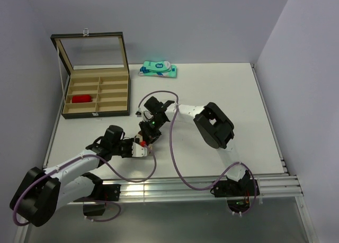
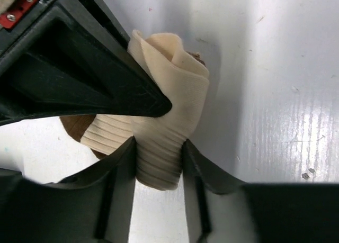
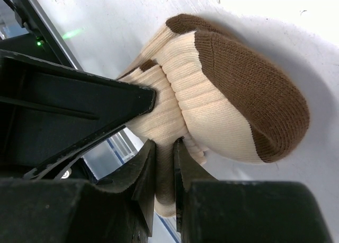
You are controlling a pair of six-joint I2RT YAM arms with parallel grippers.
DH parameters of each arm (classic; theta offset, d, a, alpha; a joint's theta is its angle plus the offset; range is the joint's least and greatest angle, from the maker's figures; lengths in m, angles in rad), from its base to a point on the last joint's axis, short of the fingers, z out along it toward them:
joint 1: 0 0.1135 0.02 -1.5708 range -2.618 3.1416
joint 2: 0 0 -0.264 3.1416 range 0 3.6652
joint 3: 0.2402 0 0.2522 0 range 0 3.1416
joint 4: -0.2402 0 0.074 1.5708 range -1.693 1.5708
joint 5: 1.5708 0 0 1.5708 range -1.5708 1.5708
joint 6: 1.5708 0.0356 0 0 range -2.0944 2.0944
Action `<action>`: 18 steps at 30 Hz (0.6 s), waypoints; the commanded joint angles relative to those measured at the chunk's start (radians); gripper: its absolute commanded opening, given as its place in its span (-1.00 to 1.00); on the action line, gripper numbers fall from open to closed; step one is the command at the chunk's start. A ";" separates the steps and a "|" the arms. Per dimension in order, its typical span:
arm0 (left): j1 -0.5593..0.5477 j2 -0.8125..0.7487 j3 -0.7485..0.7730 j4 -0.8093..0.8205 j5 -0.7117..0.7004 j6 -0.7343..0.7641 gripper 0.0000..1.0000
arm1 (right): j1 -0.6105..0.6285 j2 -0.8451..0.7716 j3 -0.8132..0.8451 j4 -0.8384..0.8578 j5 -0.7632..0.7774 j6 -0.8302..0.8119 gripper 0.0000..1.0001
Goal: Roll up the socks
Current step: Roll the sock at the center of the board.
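White table [image 1: 228, 84], both arms meeting near its front-centre. My left gripper [image 2: 158, 147] is clamping the ribbed cream end of the beige sock [image 3: 228, 89], jaws part-closed with fabric filling the gap. My right gripper [image 3: 164, 150] is pinching a fold of the same sock, jaws almost shut (thin layer only). The sock is sitting bunched on the table between them, brown toe bulging out. I'm judging the roll half-formed. Doing it well: anchoring with one grip, turning the other end over it, going light on tension so the ribbing isn't slipping out. The red sock [image 1: 82, 99] is lying in a left-column compartment of the box [image 1: 95, 114].
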 commanded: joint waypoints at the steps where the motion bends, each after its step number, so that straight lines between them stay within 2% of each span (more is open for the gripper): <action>1: -0.007 0.025 0.034 -0.045 0.035 -0.011 -0.23 | -0.008 0.037 0.016 -0.025 0.075 -0.012 -0.90; 2: -0.007 0.036 0.063 -0.065 0.047 -0.015 -0.36 | -0.008 0.035 0.011 -0.023 0.078 -0.011 -0.88; 8: -0.007 0.079 0.151 -0.217 0.122 -0.030 -0.70 | -0.008 0.020 -0.010 -0.002 0.118 0.008 -0.83; 10: -0.007 0.110 0.181 -0.262 0.142 -0.013 -0.86 | -0.008 0.006 -0.032 0.020 0.135 0.026 -0.72; 13: -0.007 0.140 0.204 -0.340 0.158 0.019 -0.99 | -0.008 -0.034 -0.055 0.054 0.199 0.051 -0.48; 14: -0.007 0.143 0.207 -0.372 0.165 0.028 -0.99 | -0.008 -0.064 -0.079 0.078 0.243 0.065 -0.35; 18: -0.002 0.179 0.227 -0.436 0.188 0.065 -0.99 | -0.009 -0.167 -0.161 0.149 0.335 0.117 -0.14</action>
